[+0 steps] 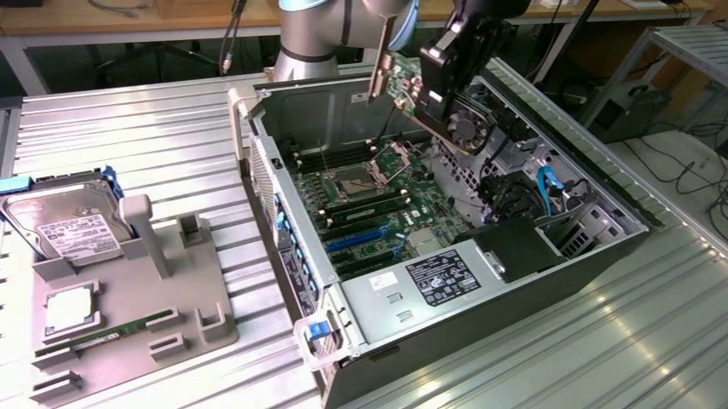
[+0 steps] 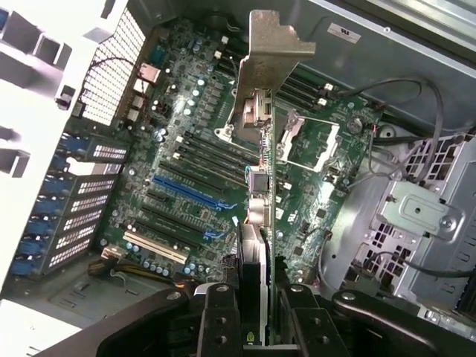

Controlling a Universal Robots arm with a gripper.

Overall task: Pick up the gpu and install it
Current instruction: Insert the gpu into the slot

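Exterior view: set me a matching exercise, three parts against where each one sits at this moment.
Things:
1. gpu
2. hard drive
3. memory stick

Places:
A. lying flat in a groove of the grey holder
B. clamped in the gripper above the open computer case
C. propped on edge in the grey holder, at the exterior view's left

Pairs: 1-B, 2-C, 3-A
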